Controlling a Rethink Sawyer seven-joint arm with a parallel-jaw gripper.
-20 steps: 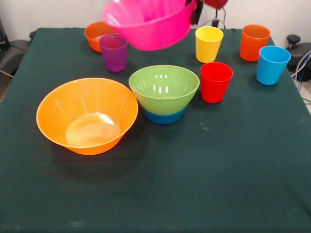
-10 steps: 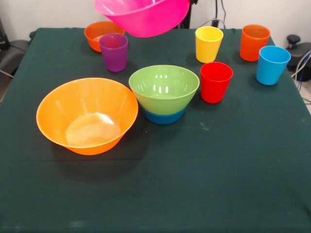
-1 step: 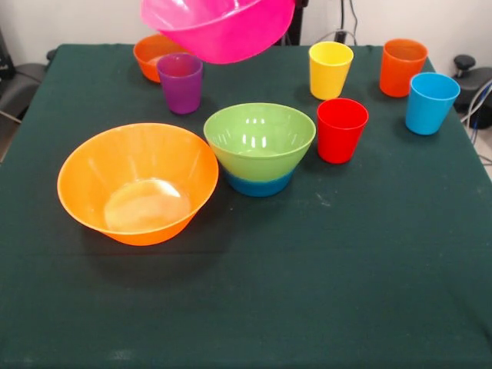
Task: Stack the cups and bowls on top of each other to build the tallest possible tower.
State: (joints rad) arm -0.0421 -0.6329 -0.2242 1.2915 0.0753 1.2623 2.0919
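- Nearest: large orange bowl (image 3: 138, 184) sits upright on the table (image 3: 323, 292), front left, empty, not stacked on anything.
- Just right of it: green bowl (image 3: 260, 140) nested in the small blue bowl (image 3: 257, 184). Only a blue band shows under the green. That is the tower so far, two pieces.
- Red cup (image 3: 342, 129) stands upright just right of the green bowl, apart from it.
- Further back: purple cup (image 3: 180, 82) on the left, yellow cup (image 3: 330, 69) right of centre, light blue cup (image 3: 431, 102) and orange cup (image 3: 403, 67) near the far right corner. All upright, all loose.
- Small orange bowl (image 3: 154, 52) at far left, partly behind the purple cup.
- Pink bowl (image 3: 219, 27) is up in the air at the top edge, tilted, above the far side of the table and well clear of the stack.
- Gripper itself is not seen, only a dark bit of arm behind the pink bowl's rim. Cannot tell its state, though something must be carrying the bowl.
- Progress: early. My guess is pink goes on green next. Left to do: large orange bowl, small orange bowl, all five cups.
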